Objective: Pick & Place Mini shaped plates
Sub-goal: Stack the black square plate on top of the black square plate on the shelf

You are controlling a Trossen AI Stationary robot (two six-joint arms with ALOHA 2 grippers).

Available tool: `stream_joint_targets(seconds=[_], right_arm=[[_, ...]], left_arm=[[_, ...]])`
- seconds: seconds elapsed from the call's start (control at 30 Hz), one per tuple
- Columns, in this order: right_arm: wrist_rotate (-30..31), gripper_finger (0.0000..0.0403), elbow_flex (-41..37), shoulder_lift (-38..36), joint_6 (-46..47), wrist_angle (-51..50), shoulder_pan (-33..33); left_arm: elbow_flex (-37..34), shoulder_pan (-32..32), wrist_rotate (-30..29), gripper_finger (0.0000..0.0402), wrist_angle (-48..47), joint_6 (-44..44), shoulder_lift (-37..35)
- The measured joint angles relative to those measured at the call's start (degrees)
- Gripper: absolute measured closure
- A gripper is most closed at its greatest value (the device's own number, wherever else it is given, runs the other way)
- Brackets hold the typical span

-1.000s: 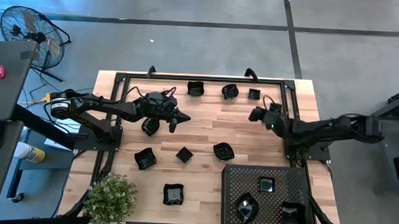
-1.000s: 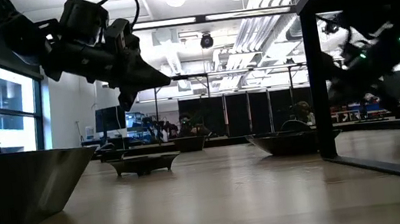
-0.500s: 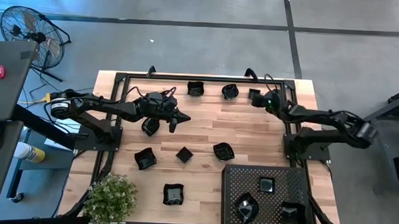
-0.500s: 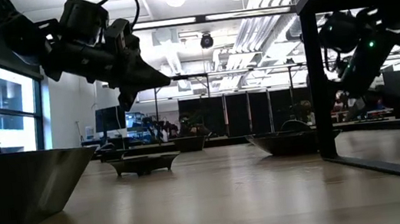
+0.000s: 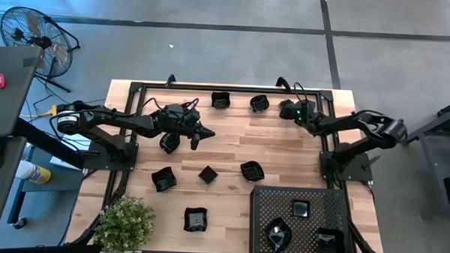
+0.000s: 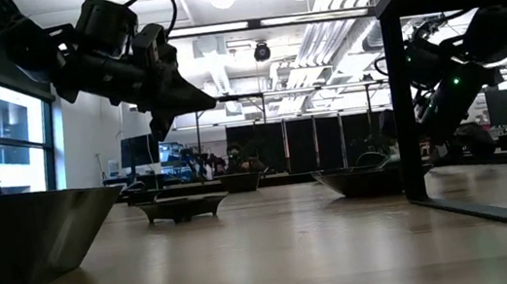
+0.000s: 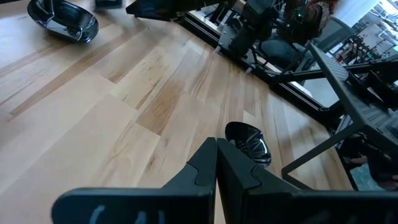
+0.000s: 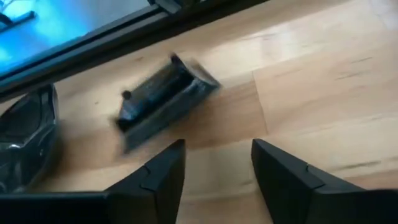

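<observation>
Several small glossy black mini shaped plates rest on their bases on the wooden table: three by the far edge [image 5: 221, 99] [image 5: 259, 103], several mid-table [image 5: 252, 171] [image 5: 207, 173] [image 5: 163, 178]. My right gripper [image 8: 217, 168] is open, slanting down just short of a small square plate [image 8: 165, 102] by the far right edge; its fingers touch nothing. In the high view that gripper [image 5: 287, 109] covers most of this plate. My left gripper [image 5: 202, 132] hangs shut above mid-table, nothing in it, with a roundish plate [image 7: 249, 142] ahead of it.
A large black perforated tray [image 5: 264, 199] at the near right holds three plates. A black metal frame [image 5: 136, 86] runs round the table's edges, close behind the square plate. A potted plant [image 5: 124, 224] stands at the near left corner. Another plate [image 8: 25, 140] sits beside the square one.
My right gripper has swung toward the table's far edge, tipped further down and come low over the small square plate at the far right. The plates have not moved.
</observation>
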Motion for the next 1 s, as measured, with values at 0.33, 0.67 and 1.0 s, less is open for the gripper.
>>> stream_joint_targets(seconds=[0.33, 0.67, 1.0], right_arm=[[-1.7, 0.0268, -0.2, -2.1, 5.0, 1.4, 0.1], [-1.9, 0.0201, 2.6, -4.1, 4.3, 0.1, 0.0], [-9.3, 0.0272, 2.7, -5.1, 0.2, -3.5, 0.9]], left_arm=[[0.0, 0.0, -0.1, 0.0401, -0.9, 0.0, 0.0], [0.0, 0.0, -2.3, 0.0401, -1.1, 0.8, 0.0], [0.2, 0.1, -2.7, 0.0401, -0.7, -1.7, 0.0]])
